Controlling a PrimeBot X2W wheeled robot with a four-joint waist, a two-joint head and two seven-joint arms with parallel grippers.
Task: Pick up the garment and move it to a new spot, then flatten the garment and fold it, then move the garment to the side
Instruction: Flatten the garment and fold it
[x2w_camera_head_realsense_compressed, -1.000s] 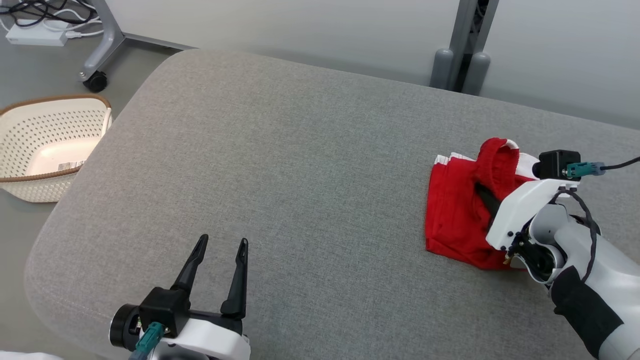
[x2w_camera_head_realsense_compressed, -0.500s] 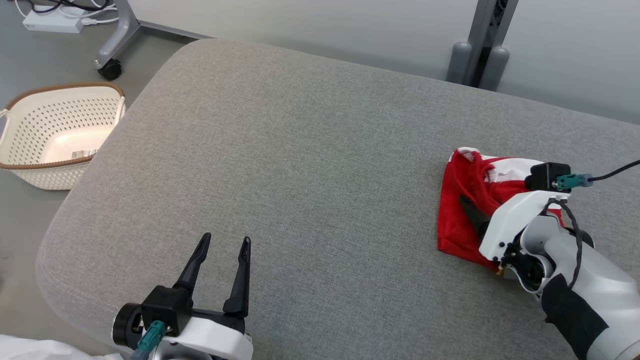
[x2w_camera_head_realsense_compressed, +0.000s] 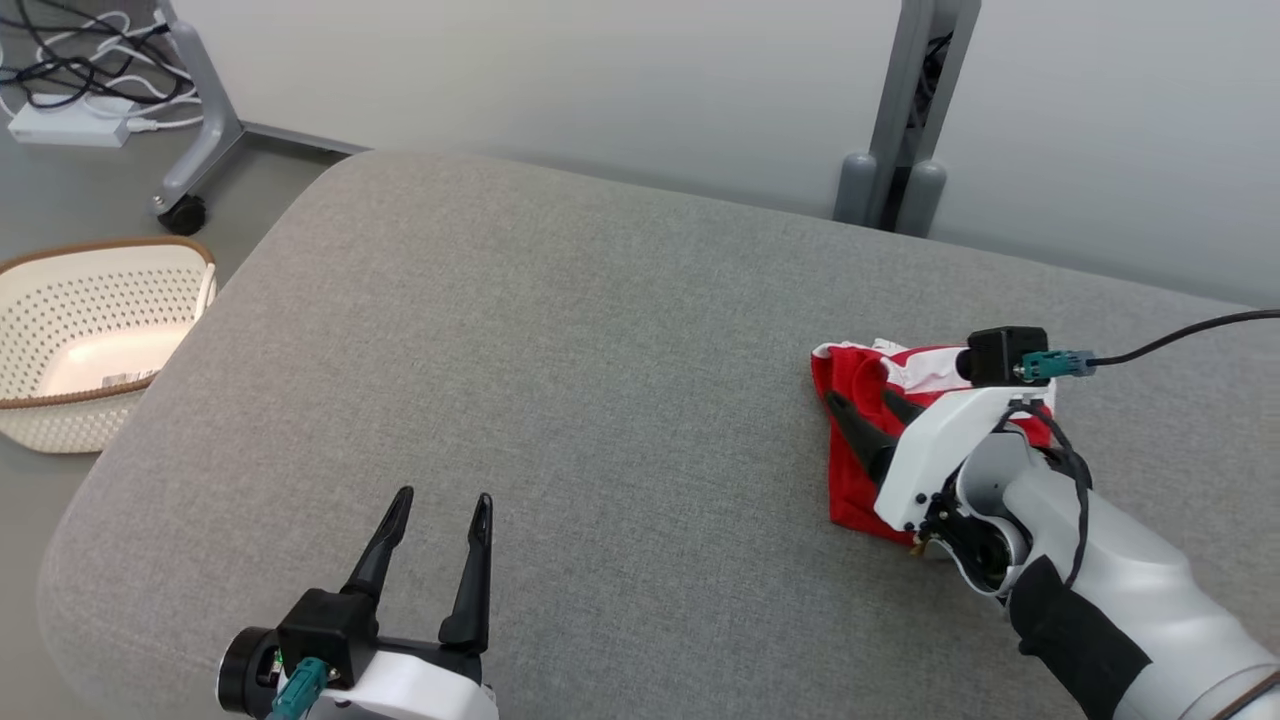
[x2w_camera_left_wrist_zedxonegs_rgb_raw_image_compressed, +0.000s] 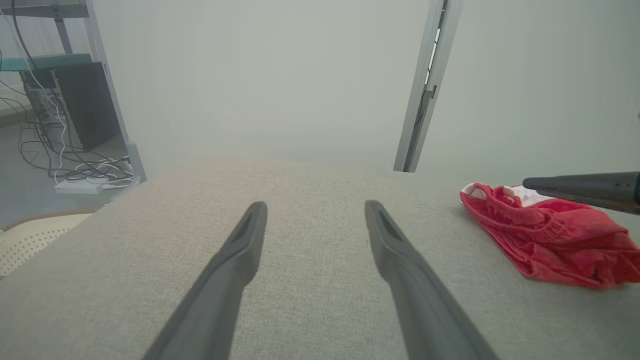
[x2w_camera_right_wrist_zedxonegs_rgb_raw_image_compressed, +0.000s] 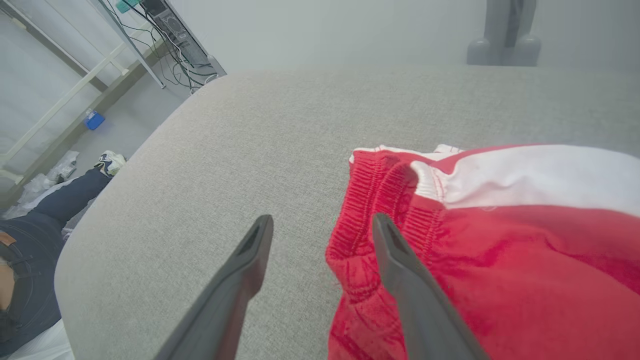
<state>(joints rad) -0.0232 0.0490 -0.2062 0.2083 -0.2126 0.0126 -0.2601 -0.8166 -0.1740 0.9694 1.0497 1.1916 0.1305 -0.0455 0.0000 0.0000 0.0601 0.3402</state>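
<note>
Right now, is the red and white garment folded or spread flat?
Folded. The red and white cloth garment lies in a small layered bundle on the grey fabric cushion.

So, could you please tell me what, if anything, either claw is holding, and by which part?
Nothing is held. The right claw stands open at the waistband of the red garment; the left claw is open over the cushion.

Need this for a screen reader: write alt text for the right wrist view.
The right gripper stands open, dark fingers at the elastic waistband of a crumpled red-and-white fabric garment lying on a grey upholstered cushion.
</note>
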